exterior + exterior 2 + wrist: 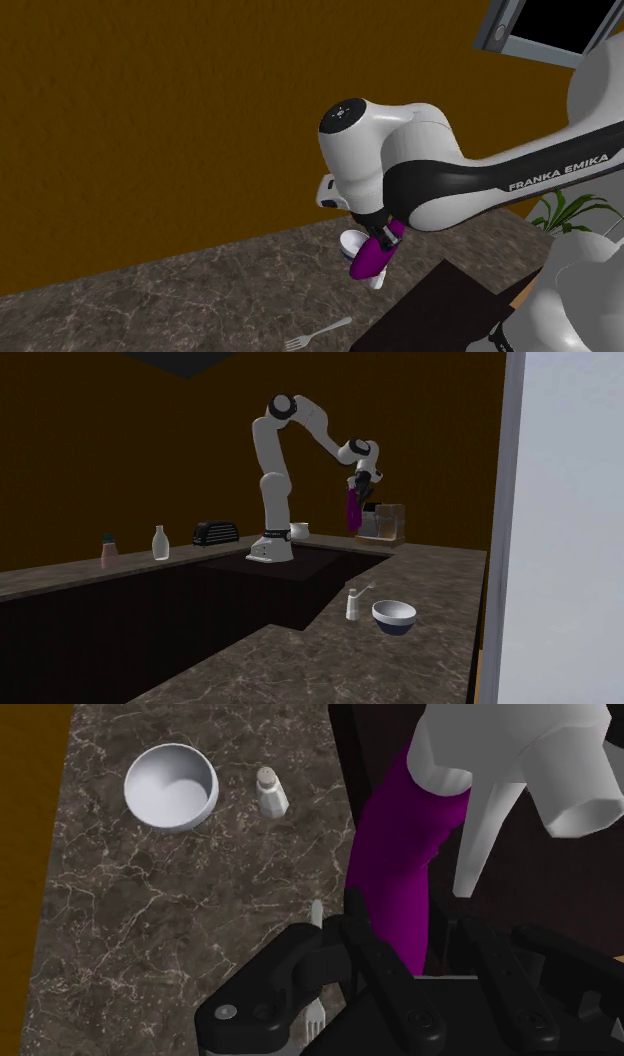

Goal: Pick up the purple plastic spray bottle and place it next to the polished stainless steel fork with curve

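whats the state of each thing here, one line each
gripper, shut on the spray bottle
spray bottle, held in the air, head end up
fork, lying flat on the counter
bowl, upright, empty
shaker, standing upright beside the bowl

White arm [470, 185] outstretched aloft, end effector [384, 238] downward, tight around the purple spray bottle [368, 262].

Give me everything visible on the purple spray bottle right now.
The spray bottle has a purple body and a white trigger head. The gripper clasps its body; the head is at the top, beside the hand. It hangs tilted in the air above the dark marbled counter, touching nothing else.
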`<state>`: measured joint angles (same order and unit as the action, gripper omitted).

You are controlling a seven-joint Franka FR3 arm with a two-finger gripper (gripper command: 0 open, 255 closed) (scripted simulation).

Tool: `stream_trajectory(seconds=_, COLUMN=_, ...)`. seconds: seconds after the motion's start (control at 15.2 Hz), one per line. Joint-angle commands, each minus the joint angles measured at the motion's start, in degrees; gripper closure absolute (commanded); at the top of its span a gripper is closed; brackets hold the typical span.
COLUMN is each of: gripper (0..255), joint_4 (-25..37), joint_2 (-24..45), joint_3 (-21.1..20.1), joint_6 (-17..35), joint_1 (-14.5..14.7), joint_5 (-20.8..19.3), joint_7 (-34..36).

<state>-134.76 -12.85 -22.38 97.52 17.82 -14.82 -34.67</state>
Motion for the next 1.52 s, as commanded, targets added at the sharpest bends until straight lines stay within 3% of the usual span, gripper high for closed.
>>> stream_trajectory(seconds=0.0, gripper=255, joint_4=2.51, joint_2=2.02, joint_3=-2.04, joint_6=-1.54, joint_1=1.33, joint_5=1.21, joint_7=2.92)
stream_trajectory(seconds=0.4, gripper=255, joint_4=11.41, joint_2=10.1, joint_3=-7.14, joint_6=-5.4, joint_1=4.72, joint_5=2.62, joint_7=11.44)
stream_trajectory(seconds=0.86, gripper=255, joint_4=25.11, joint_2=22.5, joint_3=-11.57, joint_6=-10.81, joint_1=10.07, joint_5=1.49, joint_7=22.02)
stream_trajectory(seconds=1.45, gripper=255, joint_4=21.59, joint_2=25.69, joint_3=-11.12, joint_6=-4.92, joint_1=10.45, joint_5=-0.12, joint_7=24.07)
